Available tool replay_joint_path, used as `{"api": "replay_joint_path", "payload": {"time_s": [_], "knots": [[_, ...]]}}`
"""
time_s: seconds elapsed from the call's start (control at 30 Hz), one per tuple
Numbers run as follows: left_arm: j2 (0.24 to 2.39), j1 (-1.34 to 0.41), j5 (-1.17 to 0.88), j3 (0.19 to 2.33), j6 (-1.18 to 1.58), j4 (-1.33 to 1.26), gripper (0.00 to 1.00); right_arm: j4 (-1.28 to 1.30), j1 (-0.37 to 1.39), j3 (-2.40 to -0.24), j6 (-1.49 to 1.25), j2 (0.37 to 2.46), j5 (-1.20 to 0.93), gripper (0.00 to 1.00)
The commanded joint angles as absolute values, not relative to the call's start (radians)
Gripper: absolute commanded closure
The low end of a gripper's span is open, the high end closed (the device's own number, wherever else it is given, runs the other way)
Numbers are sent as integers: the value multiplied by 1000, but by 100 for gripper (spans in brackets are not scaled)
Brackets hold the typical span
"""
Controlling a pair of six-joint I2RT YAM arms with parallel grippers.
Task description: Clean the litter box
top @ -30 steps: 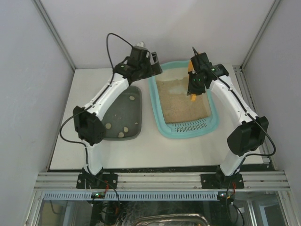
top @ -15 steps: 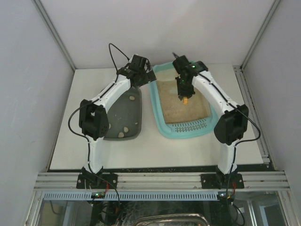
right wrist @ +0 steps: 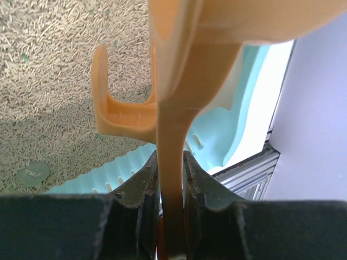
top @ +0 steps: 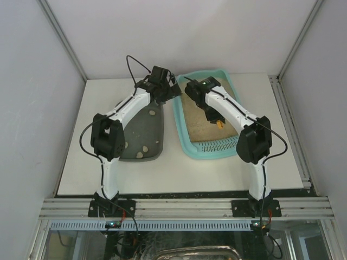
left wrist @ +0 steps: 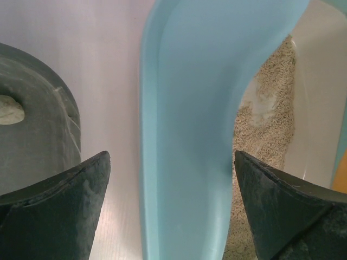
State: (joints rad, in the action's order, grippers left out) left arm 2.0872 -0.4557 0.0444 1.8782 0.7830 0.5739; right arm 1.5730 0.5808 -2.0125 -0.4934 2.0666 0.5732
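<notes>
Running near-to-far with its slotted end at the near side, the litter box (top: 217, 147) is straddled at one wall by the released left gripper (left wrist: 172, 157); an orange scoop (right wrist: 179, 65) is clenched by the right gripper (right wrist: 171, 162).

The left arm (top: 127, 105) rises from its base with the elbow pushed outward, and its forearm slants in toward the far left corner of the litter box (top: 217, 147). There the left gripper (left wrist: 171, 157) hovers, jaws spread wide to either side of the box's rim. The right arm (top: 233, 111) folds across the box. The right gripper (right wrist: 171, 162) points back toward the slotted end, jaws clamped on the handle of an orange scoop (right wrist: 173, 103).
</notes>
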Motion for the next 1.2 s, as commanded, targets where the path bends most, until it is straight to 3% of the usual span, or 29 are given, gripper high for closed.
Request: {"api": "replay_joint_path", "payload": {"time_s": [0.0,0.1,0.23,0.33,0.5,0.7,0.87,1.17], "knots": [[2063,-478,29,1892,772,529,0,1599,593,-2040,-593,1982,735,100],[2067,-525,56,1904,745,525,0,1593,585,-2054,-626,1975,750,100],[2066,-542,84,1872,728,505,1,1458,546,-1999,-623,1878,573,100],[2085,-565,129,1884,682,510,13,1359,498,-1923,-633,1805,412,100],[2142,-592,217,2015,498,521,46,1219,413,-1796,-668,1690,198,100],[2247,-594,286,2244,240,559,58,1101,310,-1672,-689,1562,74,100],[2341,-596,211,2426,-7,536,71,1086,260,-1631,-687,1523,70,100],[2342,-645,-140,2420,-473,291,84,1098,221,-1610,-685,1517,96,100]]}}
